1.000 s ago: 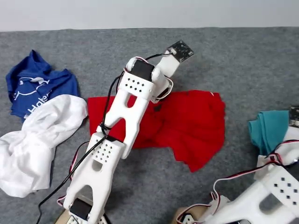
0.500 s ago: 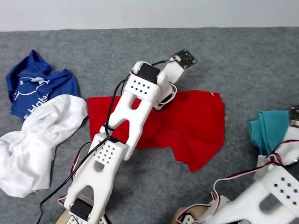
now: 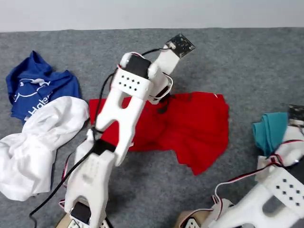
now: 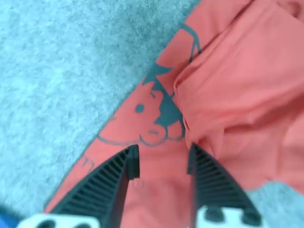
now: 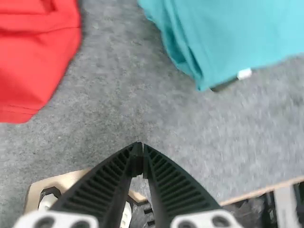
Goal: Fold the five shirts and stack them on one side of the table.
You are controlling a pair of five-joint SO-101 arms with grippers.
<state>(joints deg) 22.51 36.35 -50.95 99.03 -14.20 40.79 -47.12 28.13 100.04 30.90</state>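
red shirt (image 3: 199, 123): rumpled, spread mid-table, dark print along its far edge
left gripper (image 4: 163, 154): I've got it right over that print, fingers apart
right gripper (image 5: 140, 148): fingers pressed together, above the grey table cover (image 3: 247, 61) between the red and teal shirts
teal shirt (image 3: 270, 133): folded at the table's right edge
blue shirt (image 3: 38, 88), white shirt (image 3: 40, 142): crumpled heaps at the left, touching each other

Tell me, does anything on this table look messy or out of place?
Yes. The white shirt lies crumpled in a heap, draped over part of the equally bunched blue shirt. The red shirt is spread out but wrinkled, with one corner sticking out askew.
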